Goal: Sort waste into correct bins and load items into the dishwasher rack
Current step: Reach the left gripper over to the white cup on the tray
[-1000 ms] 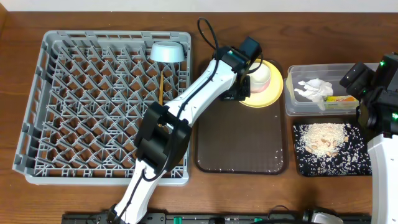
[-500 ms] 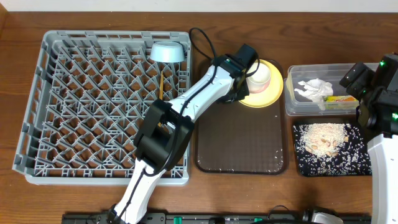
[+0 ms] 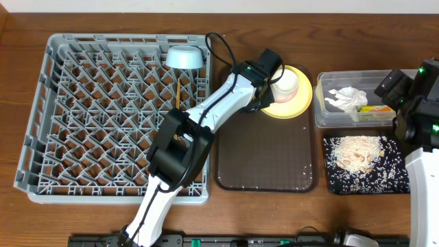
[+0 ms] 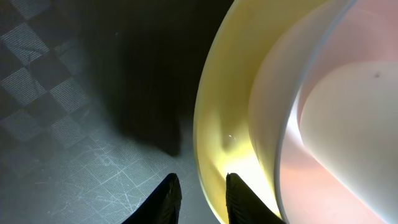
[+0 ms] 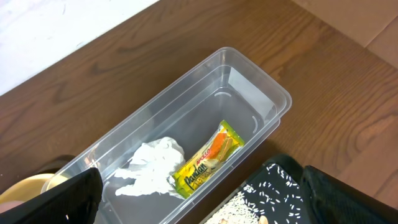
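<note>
**Left wrist lowers onto the plate's rim, two dishes not yet loaded**

The left gripper [image 4: 203,178] sits over the left edge of the yellow plate [image 3: 302,106], at the far end of the brown tray [image 3: 267,158]. Its fingers stand a narrow gap apart; whether they pinch the rim I cannot tell. A white bowl [image 3: 285,84] rests on the plate. Blue bowl [image 3: 185,57] and chopsticks [image 3: 178,96] are in the rack [image 3: 31,116]. Napkin [image 3: 346,98] and wrapper [image 5: 208,158] lie in the clear tub [image 3: 322,116], rice scraps [image 3: 357,152] in the black tray [image 3: 391,185]. The right gripper [image 5: 200,177] hangs wide open and empty over the tub — nothing else has shifted.
</note>
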Robot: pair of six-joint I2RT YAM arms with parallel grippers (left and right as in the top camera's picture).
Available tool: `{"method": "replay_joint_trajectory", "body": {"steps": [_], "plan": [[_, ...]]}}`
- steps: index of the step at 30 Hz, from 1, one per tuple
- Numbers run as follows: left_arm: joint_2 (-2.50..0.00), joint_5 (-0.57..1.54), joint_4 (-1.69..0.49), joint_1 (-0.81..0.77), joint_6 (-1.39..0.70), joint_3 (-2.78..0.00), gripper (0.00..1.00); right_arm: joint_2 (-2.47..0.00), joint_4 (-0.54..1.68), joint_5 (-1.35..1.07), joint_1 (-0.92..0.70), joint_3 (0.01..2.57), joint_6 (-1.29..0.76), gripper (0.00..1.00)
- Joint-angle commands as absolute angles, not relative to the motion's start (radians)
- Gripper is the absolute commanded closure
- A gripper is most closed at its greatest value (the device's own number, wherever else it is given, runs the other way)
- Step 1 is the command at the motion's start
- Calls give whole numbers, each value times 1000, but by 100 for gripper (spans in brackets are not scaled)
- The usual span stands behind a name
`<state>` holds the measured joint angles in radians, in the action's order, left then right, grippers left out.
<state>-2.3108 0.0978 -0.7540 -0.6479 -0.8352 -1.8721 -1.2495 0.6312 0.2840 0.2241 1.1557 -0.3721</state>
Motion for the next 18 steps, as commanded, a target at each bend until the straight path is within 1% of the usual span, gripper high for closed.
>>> {"method": "replay_joint_trajectory", "body": {"steps": [1,5,13,17,18], "plan": [[-2327,77,-757,-646,-844,-1840,72,-1243,633,287,229,1163,-369,1],[-2327,70,-764,-646,-843,-1810,73,-1243,633,287,229,1163,-369,1],[-2297,70,-935,-617,-793,-1810,76,-1243,633,287,229,1163,-369,1],[-2262,70,-1010,-612,-717,-1810,75,-1243,633,287,229,1163,-369,1],[-2255,70,-1023,-612,-696,-1810,74,-1243,633,287,229,1163,-369,1]]}}
